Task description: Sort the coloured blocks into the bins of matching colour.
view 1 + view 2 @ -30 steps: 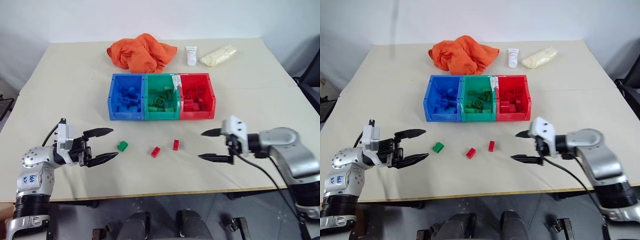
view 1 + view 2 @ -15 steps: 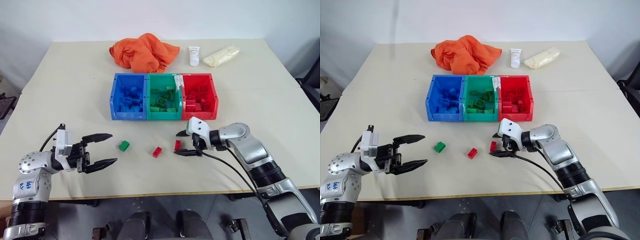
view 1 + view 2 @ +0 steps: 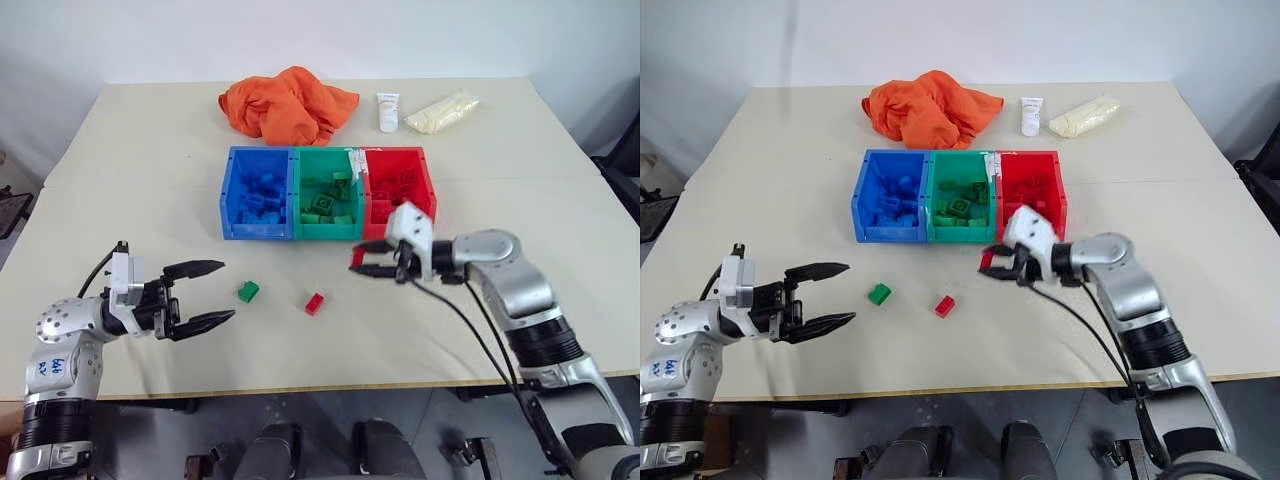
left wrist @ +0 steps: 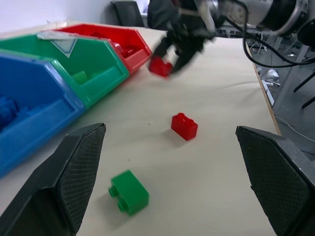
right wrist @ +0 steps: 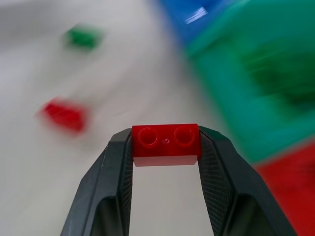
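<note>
My right gripper [image 3: 362,258] is shut on a small red block [image 5: 166,145], held above the table just in front of the red bin [image 3: 430,190]. Beside that bin stand the green bin [image 3: 326,228] and the blue bin [image 3: 229,195], each holding several blocks. A second red block [image 3: 314,303] and a green block [image 3: 247,291] lie on the table in front of the bins. My left gripper [image 3: 208,292] hovers open to the left of the green block, nothing between its fingers.
An orange cloth [image 3: 288,103], a white tube [image 3: 387,110] and a pale bag [image 3: 438,111] lie at the back of the table behind the bins. The table's front edge runs just below both arms.
My right gripper swept in to the red block on the right, shut on it and lifted it toward the red bin. The left gripper stayed where it was, open.
</note>
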Robot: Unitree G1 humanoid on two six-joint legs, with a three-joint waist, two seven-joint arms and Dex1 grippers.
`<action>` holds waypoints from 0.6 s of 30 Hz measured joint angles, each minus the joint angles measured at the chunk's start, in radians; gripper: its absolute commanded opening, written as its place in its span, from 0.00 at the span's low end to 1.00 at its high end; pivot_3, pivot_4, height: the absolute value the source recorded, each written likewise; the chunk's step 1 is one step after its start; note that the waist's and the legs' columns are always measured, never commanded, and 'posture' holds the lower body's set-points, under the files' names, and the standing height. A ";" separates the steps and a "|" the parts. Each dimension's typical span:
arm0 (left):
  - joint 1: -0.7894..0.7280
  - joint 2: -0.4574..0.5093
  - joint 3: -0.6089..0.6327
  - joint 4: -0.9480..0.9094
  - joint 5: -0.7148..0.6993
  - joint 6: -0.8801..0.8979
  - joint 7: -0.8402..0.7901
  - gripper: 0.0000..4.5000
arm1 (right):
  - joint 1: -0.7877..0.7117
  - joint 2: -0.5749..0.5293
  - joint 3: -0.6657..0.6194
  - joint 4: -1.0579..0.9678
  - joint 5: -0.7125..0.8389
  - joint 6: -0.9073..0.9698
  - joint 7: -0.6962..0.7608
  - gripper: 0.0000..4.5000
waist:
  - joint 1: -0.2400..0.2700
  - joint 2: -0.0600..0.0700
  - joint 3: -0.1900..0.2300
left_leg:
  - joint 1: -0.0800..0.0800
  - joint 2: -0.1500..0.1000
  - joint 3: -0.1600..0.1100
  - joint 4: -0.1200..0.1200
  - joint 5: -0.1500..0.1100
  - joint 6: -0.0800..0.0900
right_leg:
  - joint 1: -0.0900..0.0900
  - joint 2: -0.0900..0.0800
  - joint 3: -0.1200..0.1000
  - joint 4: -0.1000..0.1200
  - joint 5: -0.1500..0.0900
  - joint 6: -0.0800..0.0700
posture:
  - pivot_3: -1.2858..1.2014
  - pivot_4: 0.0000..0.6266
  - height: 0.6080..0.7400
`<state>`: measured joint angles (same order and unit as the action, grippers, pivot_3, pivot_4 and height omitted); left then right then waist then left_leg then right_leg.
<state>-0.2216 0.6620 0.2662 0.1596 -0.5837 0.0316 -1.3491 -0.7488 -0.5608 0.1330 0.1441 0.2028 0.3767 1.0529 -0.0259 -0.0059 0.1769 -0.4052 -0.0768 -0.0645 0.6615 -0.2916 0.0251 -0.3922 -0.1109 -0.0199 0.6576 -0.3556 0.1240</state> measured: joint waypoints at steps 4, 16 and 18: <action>-0.014 -0.010 -0.013 0.016 0.002 -0.001 -0.003 1.00 | -0.177 -0.019 -0.066 0.212 -0.051 -0.075 -0.097 0.32 | -0.003 0.000 0.000 | 0.001 0.001 0.000 -0.002 0.000 0.000 | -0.001 0.000 0.000 0.001 0.000 0.000 | 0.52 0.24 1.00; -0.066 -0.018 -0.040 0.055 0.008 -0.018 -0.017 1.00 | -0.339 0.040 -0.030 0.674 -0.173 -0.337 -0.132 0.99 | -0.009 0.000 0.000 | 0.000 0.001 0.001 -0.002 0.000 0.000 | -0.001 0.000 -0.002 0.002 0.000 0.000 | 0.52 0.24 1.00; -0.068 -0.018 -0.041 0.056 0.008 -0.019 -0.020 1.00 | -0.328 0.031 -0.032 0.642 -0.169 -0.337 -0.108 0.99 | -0.009 0.000 0.000 | 0.000 0.001 0.001 -0.002 0.000 0.000 | -0.001 0.000 -0.002 0.002 0.000 0.000 | 0.52 0.24 1.00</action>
<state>-0.2897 0.6443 0.2254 0.2156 -0.5754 0.0122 -1.3687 -1.0770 -0.5299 0.1014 0.7862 0.0334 0.0399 0.9446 -0.0347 -0.0057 0.1770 -0.4050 -0.0759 -0.0640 0.6592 -0.2915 0.0246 -0.3927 -0.1105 -0.0216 0.6599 -0.3556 0.1240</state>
